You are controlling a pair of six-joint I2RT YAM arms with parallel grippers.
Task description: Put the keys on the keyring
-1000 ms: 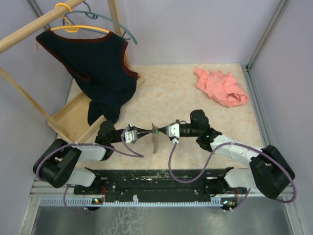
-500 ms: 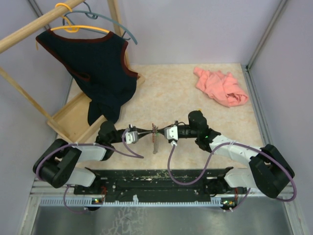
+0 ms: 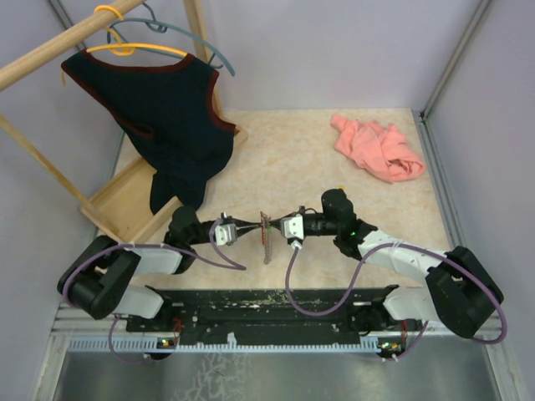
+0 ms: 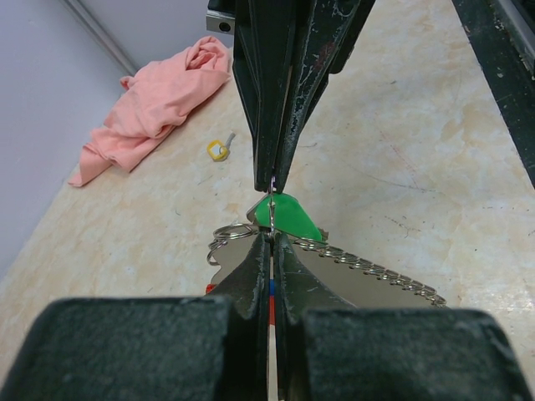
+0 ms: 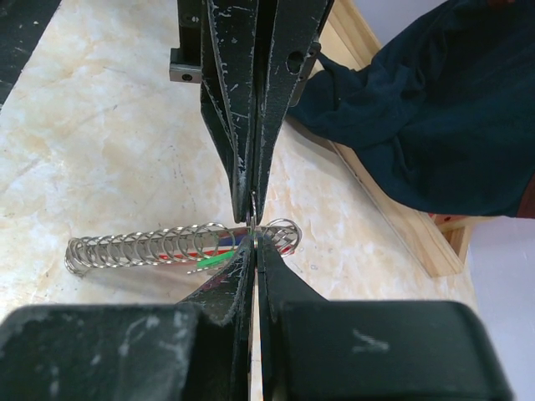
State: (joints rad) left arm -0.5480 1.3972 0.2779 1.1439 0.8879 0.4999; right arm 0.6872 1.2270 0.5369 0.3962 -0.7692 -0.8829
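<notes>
- Keyring [image 3: 265, 241]: it sits at mid-table [image 3: 292, 163], just ahead of the arm bases and between the two grippers. Its coiled silvery strip [image 5: 142, 249] runs back toward the bases, with its shadow on the table under it.
- Change: against a second ago, I see the right wrist set slightly nearer the bases in the top view. Against half a second ago I find no difference. The keyring lies in the same place in all three.
- Left gripper [image 3: 255, 225]: it reaches in from the left, fingers pressed together on a thin wire of the keyring. Red and blue show in the slit between them.
- Right gripper [image 3: 272, 224]: it reaches in from the right, tip to tip with the left. Its fingers are likewise pinched on the same thin wire.
- Ring [image 4: 224, 236] and green tab [image 4: 288, 219]: both lie just beside the meeting fingertips, at the strip's end.
- Yellow piece [image 4: 218, 149]: on the table beyond the grippers, near the pink cloth [image 3: 376, 149]. It is too small for me to tell whether it is a key.
- Dark garment [image 3: 159, 109]: it hangs at far left over a wooden tray [image 3: 117, 205], well apart from the keyring.
</notes>
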